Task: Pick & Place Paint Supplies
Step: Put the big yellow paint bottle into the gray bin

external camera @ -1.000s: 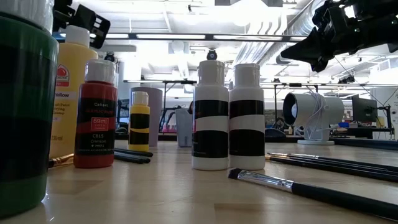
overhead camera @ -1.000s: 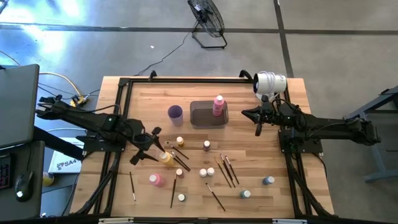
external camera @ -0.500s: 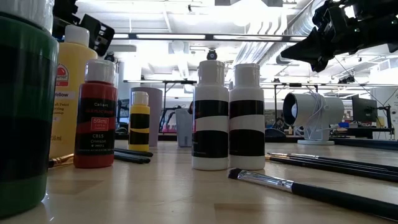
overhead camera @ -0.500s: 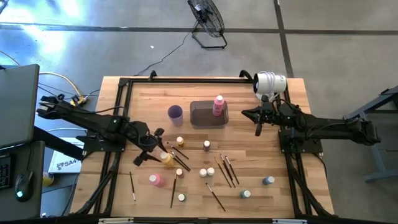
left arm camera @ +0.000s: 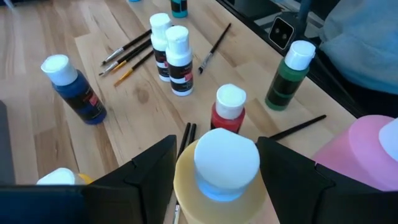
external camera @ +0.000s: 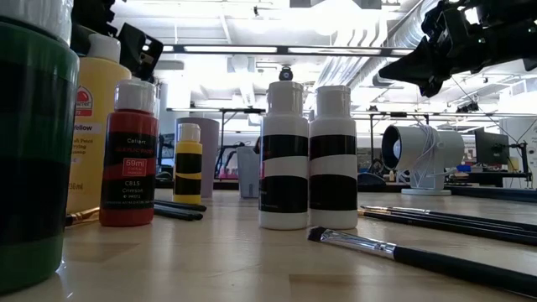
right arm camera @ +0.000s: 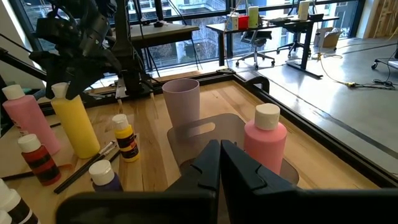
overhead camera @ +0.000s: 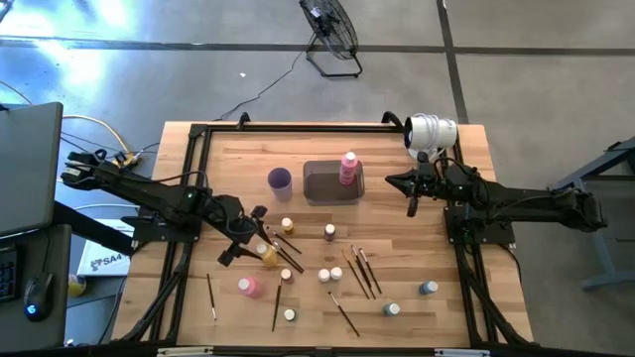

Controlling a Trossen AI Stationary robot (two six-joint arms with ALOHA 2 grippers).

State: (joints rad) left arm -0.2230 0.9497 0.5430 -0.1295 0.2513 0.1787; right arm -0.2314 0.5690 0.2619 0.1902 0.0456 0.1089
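Observation:
A yellow paint bottle (overhead camera: 266, 253) with a white cap (left arm camera: 225, 163) stands upright on the table's left half. My left gripper (overhead camera: 248, 236) is open and comes at it from the left. Its two fingers stand on either side of the cap (right arm camera: 60, 91), with a gap on each side. A pink bottle (overhead camera: 348, 169) stands in the dark grey tray (overhead camera: 327, 186) at the far middle. My right gripper (overhead camera: 413, 204) hangs shut above the table, to the tray's right. A second pink bottle (overhead camera: 248, 286) and several dark-handled brushes (overhead camera: 359, 273) are on the near half.
A purple cup (overhead camera: 280, 179) stands left of the tray. Small white-capped bottles (overhead camera: 329, 274) are scattered over the near half, with red (left arm camera: 227, 112), green (left arm camera: 287, 76) and blue (left arm camera: 73, 88) ones close to the yellow bottle. A white cylinder (overhead camera: 432, 131) sits at the far right corner.
My left gripper has moved toward the table's right and slightly down, closing in on the yellow bottle until its open fingers stand on either side of the cap. The bottle has stayed in place.

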